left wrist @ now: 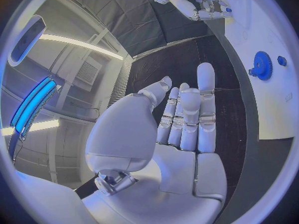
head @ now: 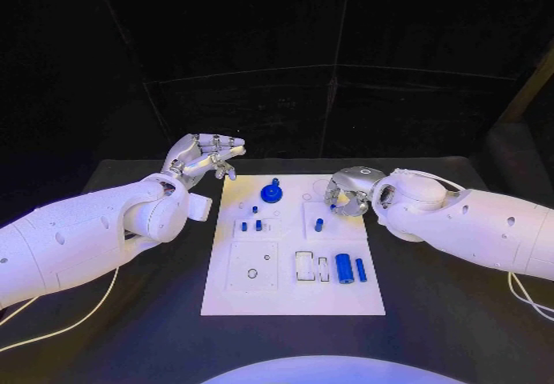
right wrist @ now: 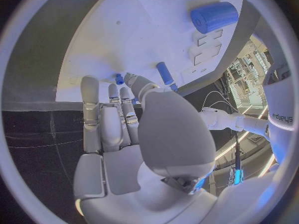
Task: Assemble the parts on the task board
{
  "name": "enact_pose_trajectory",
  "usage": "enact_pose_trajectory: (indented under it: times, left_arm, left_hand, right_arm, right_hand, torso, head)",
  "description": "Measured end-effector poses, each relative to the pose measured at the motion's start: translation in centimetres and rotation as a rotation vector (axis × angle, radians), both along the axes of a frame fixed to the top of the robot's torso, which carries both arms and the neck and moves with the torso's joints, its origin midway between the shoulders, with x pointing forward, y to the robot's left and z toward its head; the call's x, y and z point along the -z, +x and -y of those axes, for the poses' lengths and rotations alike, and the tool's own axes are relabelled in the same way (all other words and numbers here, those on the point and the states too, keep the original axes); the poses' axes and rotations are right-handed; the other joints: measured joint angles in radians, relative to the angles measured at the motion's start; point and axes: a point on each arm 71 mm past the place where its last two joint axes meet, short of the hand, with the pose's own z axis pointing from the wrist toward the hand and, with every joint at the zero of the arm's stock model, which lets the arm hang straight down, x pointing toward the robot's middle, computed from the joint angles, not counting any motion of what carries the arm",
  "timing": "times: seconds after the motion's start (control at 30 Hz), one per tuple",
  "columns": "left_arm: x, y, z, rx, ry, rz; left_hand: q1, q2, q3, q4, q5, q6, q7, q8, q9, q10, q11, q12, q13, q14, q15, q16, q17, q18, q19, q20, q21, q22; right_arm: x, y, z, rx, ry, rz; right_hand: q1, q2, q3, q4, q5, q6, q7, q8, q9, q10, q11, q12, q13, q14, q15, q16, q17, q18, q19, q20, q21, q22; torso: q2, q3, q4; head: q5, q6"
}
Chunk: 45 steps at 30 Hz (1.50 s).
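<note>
Head view: right hand over the far right corner of the task board, left hand off its far left edge.

Right hand hovers nearest the small upright blue peg, which stands just toward the robot from its fingertips; the fingers look loosely curled and seem to hold nothing, though I cannot be sure. Left hand is only partly open and empty, near the blue gear. The large blue cylinder lies with its long axis running toward the robot. Only "sharpa" is readable, on an arm in the right wrist view.

Right hand hovers over task board.
</note>
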Motion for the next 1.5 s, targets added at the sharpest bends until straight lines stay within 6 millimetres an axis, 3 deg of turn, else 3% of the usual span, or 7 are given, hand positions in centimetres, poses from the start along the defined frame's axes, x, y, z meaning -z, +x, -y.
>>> enact_pose_trajectory:
  times: [0.23,0.63,0.87,1.17,1.4,1.5]
  left_arm:
    - [0.0,0.1,-0.1,-0.006,-0.011,-0.007]
    - [0.1,0.2,-0.3,-0.013,-0.014,-0.015]
    - [0.2,0.3,-0.4,-0.012,-0.013,-0.022]
    - [0.4,0.4,-0.5,-0.008,-0.012,-0.035]
    - [0.4,0.4,-0.6,-0.007,-0.011,-0.040]
    - [0.4,0.4,-0.6,-0.007,-0.010,-0.041]
  left_hand:
    - [0.006,0.006,-0.003,-0.003,0.000,0.000,0.000,0.000,0.000,0.000,0.000,0.004,0.000,-0.009,-0.002,-0.005,-0.009,0.000,0.000,0.000,-0.006,-0.003]
    - [0.012,0.012,-0.003,-0.003,0.000,0.000,0.000,0.006,0.000,-0.003,-0.003,0.004,0.000,-0.012,0.002,-0.012,-0.017,0.000,-0.004,0.004,-0.007,-0.004]
    - [0.012,0.012,-0.005,-0.006,0.000,0.000,0.000,0.011,0.001,-0.007,0.000,0.010,0.000,-0.021,0.000,-0.012,-0.024,-0.001,-0.004,0.004,-0.007,-0.006]
    - [0.012,0.012,-0.005,-0.006,0.000,0.000,0.000,0.011,0.001,-0.007,0.000,0.010,0.000,-0.021,0.000,-0.012,-0.027,-0.001,-0.007,0.000,-0.011,-0.006]
    - [0.016,0.016,-0.005,-0.006,0.000,0.000,0.000,0.011,0.001,-0.011,-0.003,0.010,0.000,-0.021,0.000,-0.012,-0.028,-0.001,-0.007,0.000,-0.011,-0.007]
    - [0.019,0.012,-0.005,-0.006,0.000,0.000,0.000,0.011,0.001,-0.011,-0.003,0.010,0.000,-0.021,0.000,-0.016,-0.029,-0.001,-0.007,0.000,-0.011,-0.007]
  right_arm:
    - [0.2,0.1,-0.2,0.000,-0.021,-0.014]
    - [0.6,0.2,-0.7,-0.003,-0.058,0.004]
    - [0.7,0.2,-1.0,-0.009,-0.074,0.025]
    - [0.9,-0.4,-1.0,-0.020,-0.077,0.063]
    - [0.8,-1.3,-0.6,-0.027,-0.064,0.090]
    - [0.6,-1.5,-0.5,-0.029,-0.056,0.101]
  right_hand:
    - [0.014,0.014,0.025,-0.011,-0.020,0.038,-0.001,0.000,0.004,0.040,-0.011,0.001,-0.018,0.000,0.000,0.006,0.007,0.000,0.000,0.000,0.010,0.016]
    - [0.025,0.025,0.079,-0.035,-0.076,0.067,-0.005,0.000,0.004,0.072,-0.015,0.005,-0.044,0.000,0.000,0.017,0.020,0.000,0.004,-0.004,0.034,0.040]
    - [0.030,0.030,0.105,-0.061,-0.138,0.086,-0.012,0.000,0.004,0.095,-0.021,0.016,-0.052,0.004,-0.004,0.023,0.025,0.000,0.007,-0.007,0.047,0.056]
    - [0.042,0.042,0.142,-0.098,-0.149,0.117,-0.019,0.011,0.007,0.117,-0.013,0.036,-0.054,0.004,-0.011,0.034,0.038,0.000,0.023,-0.016,0.076,0.098]
    - [0.046,0.046,0.148,-0.105,-0.154,0.120,-0.016,0.011,0.006,0.117,-0.013,0.037,-0.053,0.004,-0.011,0.034,0.039,0.000,0.023,-0.016,0.082,0.107]
    - [0.046,0.046,0.153,-0.109,-0.155,0.120,-0.016,0.011,0.006,0.117,-0.013,0.040,-0.053,0.004,-0.011,0.034,0.039,-0.010,0.027,-0.020,0.082,0.108]
  torso:
    - [0.000,0.0004,-0.0001]
    - [-0.001,-0.0001,-0.0003]
    - [-0.001,-0.0005,-0.0003]
    - [-0.001,-0.0001,-0.0006]
    - [-0.001,0.0003,-0.0015]
    - [-0.001,0.0000,-0.0016]
  head:
    - [-0.001,-0.003]
    - [-0.003,-0.010]
    - [-0.002,-0.014]
    - [-0.002,-0.014]
    - [-0.002,-0.012]
    - [-0.003,-0.012]
